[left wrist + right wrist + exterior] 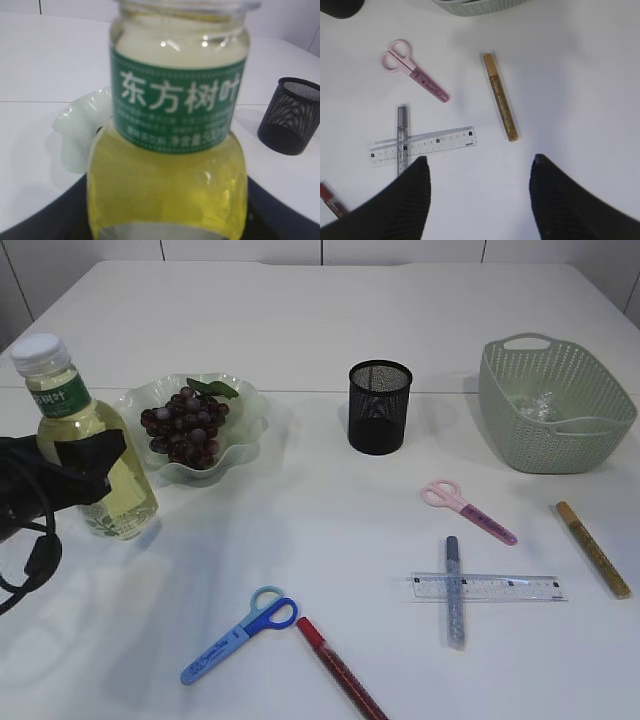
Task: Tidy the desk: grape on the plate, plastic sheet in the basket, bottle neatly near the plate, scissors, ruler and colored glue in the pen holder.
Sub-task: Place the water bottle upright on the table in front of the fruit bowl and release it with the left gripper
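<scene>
- Basket [556, 420], far right: plastic sheet [537, 404] already inside, crumpled.
- Bottle [88, 445], upright at far left, just beside the plate [245, 410]; clasped at mid-body by the left gripper [75, 468]. Could tip if released off-vertical, or knock the plate rim if slid right.
- Plate: holds the grape [186, 426] bunch already.
- Pen holder [380, 406], centre far: nothing visible inside; light, easily toppled by a long item dropped at a slant.
- Ruler [488, 587], pinned under the silver glue [453, 590]; would drag that pen along.
- Pink scissors [468, 509], blue scissors [241, 633], gold glue [593, 549], red glue [340, 668]: all on the table.
- Right gripper [477, 167]: spread wide, holding nothing, above the ruler end.
</scene>
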Tool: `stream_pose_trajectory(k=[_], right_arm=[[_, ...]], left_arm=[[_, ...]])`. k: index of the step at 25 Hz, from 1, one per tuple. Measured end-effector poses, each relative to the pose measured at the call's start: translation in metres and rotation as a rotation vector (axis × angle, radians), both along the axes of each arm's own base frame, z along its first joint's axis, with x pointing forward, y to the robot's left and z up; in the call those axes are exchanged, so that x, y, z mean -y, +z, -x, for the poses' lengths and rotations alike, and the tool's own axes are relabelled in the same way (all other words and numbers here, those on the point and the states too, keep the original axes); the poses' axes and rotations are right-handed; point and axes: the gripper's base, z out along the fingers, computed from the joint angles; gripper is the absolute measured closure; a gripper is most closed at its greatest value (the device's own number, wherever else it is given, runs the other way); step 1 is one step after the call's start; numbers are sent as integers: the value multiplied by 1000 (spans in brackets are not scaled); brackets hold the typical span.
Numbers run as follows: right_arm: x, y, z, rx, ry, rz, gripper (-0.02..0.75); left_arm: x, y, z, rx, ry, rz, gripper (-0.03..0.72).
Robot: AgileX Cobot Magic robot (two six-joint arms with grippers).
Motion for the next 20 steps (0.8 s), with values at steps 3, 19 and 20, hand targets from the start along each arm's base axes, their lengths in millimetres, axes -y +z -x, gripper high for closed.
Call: stream_pose_trajectory(k=[3,19,20], right_arm=[[0,0,0,0,0,0,247],[1,0,0,-1,0,7,247],[1,0,0,-1,0,7,248]], left_arm=[[2,-7,-8,-14,0,-3,241],[4,-25,-18,-61,2,-15,241],[4,-25,-19,-63,2,-15,241]])
